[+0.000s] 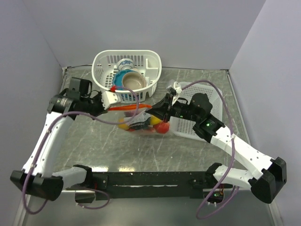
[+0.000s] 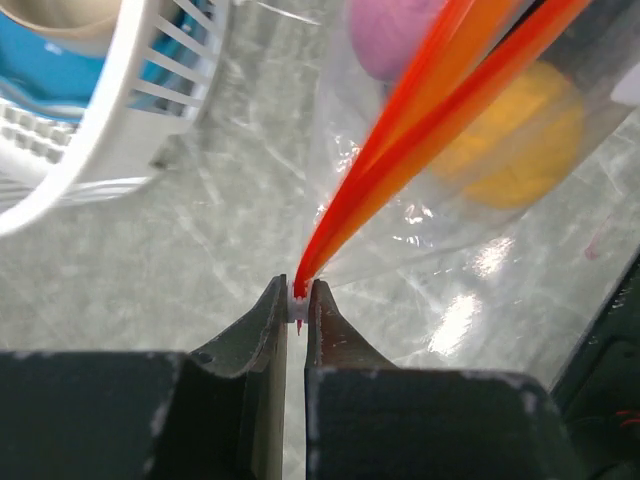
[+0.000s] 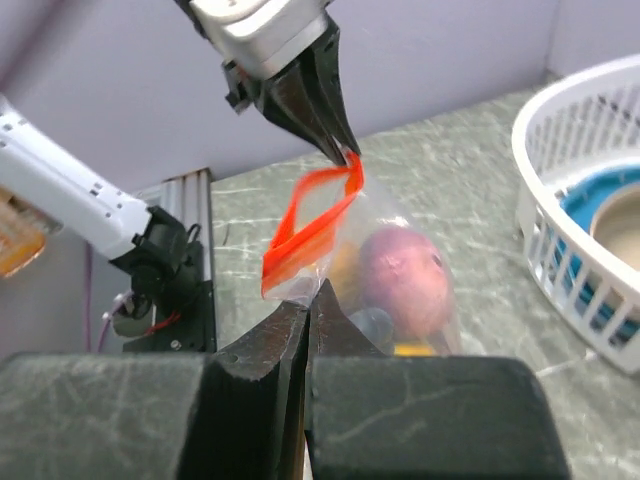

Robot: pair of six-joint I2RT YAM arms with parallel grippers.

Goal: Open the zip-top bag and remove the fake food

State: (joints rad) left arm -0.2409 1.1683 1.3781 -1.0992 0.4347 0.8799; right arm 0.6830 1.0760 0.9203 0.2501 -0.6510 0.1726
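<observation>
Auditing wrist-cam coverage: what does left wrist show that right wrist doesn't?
Left wrist only: the left tool from behind, shut on the very end of the zip of the bag.
Right wrist only: the right tool shut on the bag's near edge, the left tool seen from outside pinching the zip's far corner, plus a white arm link and a rail behind.
Both: zip, bag, purple onion, white basket, blue bowl.
</observation>
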